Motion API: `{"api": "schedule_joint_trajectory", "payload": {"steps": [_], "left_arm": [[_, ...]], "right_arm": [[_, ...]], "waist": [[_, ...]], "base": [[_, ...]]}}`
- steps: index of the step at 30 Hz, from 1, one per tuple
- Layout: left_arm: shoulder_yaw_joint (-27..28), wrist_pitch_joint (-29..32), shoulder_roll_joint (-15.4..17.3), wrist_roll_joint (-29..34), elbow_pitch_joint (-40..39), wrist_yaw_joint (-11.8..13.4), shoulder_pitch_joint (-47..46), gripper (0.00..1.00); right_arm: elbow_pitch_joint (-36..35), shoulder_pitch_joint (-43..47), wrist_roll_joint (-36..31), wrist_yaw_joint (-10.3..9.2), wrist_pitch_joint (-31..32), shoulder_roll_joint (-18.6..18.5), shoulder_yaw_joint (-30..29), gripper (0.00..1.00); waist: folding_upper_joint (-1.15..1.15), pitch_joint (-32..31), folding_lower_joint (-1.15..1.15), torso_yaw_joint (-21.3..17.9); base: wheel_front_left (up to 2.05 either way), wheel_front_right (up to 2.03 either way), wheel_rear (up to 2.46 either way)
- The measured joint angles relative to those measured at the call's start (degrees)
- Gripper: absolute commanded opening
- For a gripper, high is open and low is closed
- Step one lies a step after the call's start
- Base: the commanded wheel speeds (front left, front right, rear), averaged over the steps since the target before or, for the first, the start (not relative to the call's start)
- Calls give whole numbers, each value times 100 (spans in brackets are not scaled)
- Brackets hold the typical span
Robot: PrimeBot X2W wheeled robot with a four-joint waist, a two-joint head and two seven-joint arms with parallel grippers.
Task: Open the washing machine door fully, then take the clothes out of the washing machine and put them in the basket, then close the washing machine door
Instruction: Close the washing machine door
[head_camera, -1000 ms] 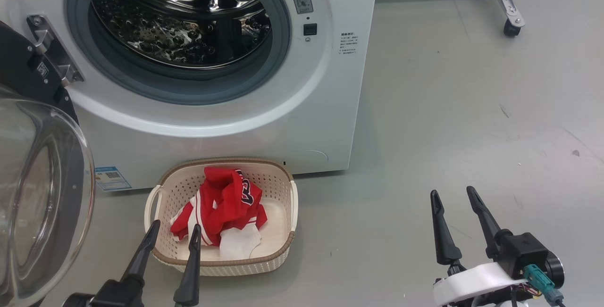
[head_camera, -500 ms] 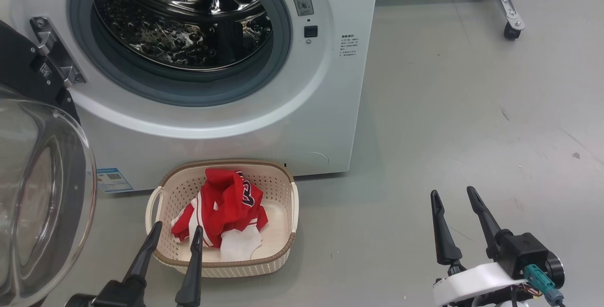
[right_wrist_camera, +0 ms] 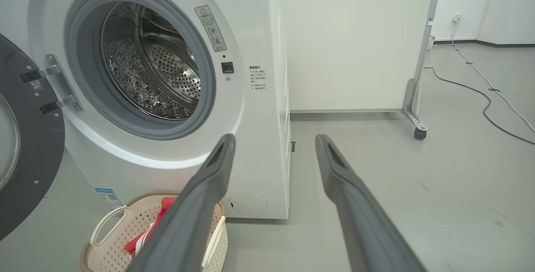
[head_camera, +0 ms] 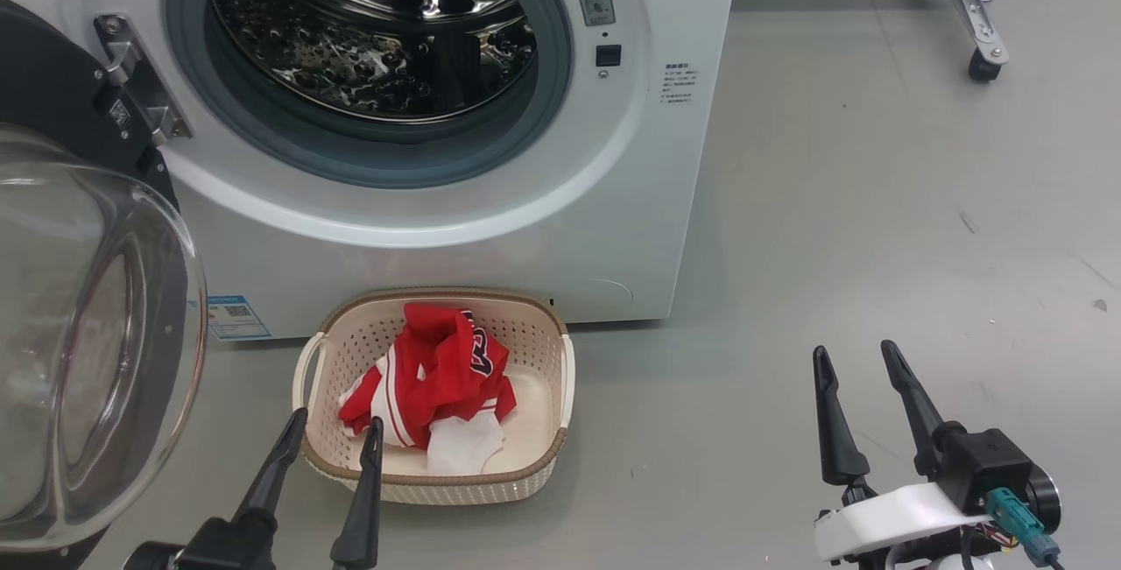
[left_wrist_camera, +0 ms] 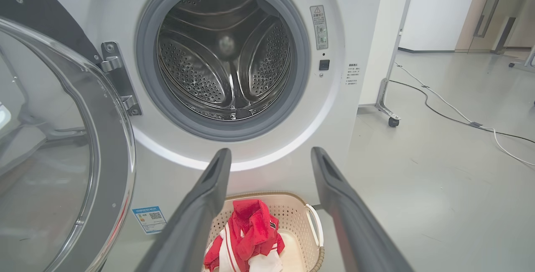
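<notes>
Starting nearest us, we see our left gripper (head_camera: 337, 421) spread wide and holding nothing, its fingertips over the near rim of the basket (head_camera: 566, 377). Our right gripper (head_camera: 854, 349) is just as wide and empty, above bare floor (head_camera: 876, 202) well apart to the right. The basket sits on the floor just in front of the washing machine (head_camera: 613, 228). The clothes (head_camera: 438, 369) lie heaped inside it: a red jersey (head_camera: 455, 351) with a small white cloth (head_camera: 464, 447) at its near edge. Beyond, the drum (left_wrist_camera: 225, 67) looks empty in the left wrist view.

That leaves the door (head_camera: 96, 334), which stands swung open on our left. We judge it stiff and fairly heavy, free to swing only about its hinge (head_camera: 140, 88). Its glossy black rim (head_camera: 48, 84) is likely slippery, and the glass bowl (left_wrist_camera: 42, 159) is no place for a pinch. We would push flat on the rim's free edge, far from the hinge, rather than grip.
</notes>
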Motion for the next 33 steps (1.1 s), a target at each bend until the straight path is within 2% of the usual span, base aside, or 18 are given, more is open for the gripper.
{"api": "schedule_joint_trajectory", "payload": {"steps": [10, 22, 33], "left_arm": [[38, -36, -21, 14, -83, 101, -7, 100], [166, -111, -56, -2, -120, 194, -5, 100], [71, -104, -105, -51, -22, 193, -6, 100]], "right_arm": [[-56, -1, -62, 5, 0, 0, -51, 100], [-7, -8, -126, 130, 0, 2, 59, 100], [37, -1, -127, 136, 0, 2, -63, 100]], "waist": [[0, 11, 0, 498], [0, 21, 0, 1291], [0, -24, 0, 2050]], "base": [[0, 0, 0], [0, 0, 0], [0, 0, 0]]}}
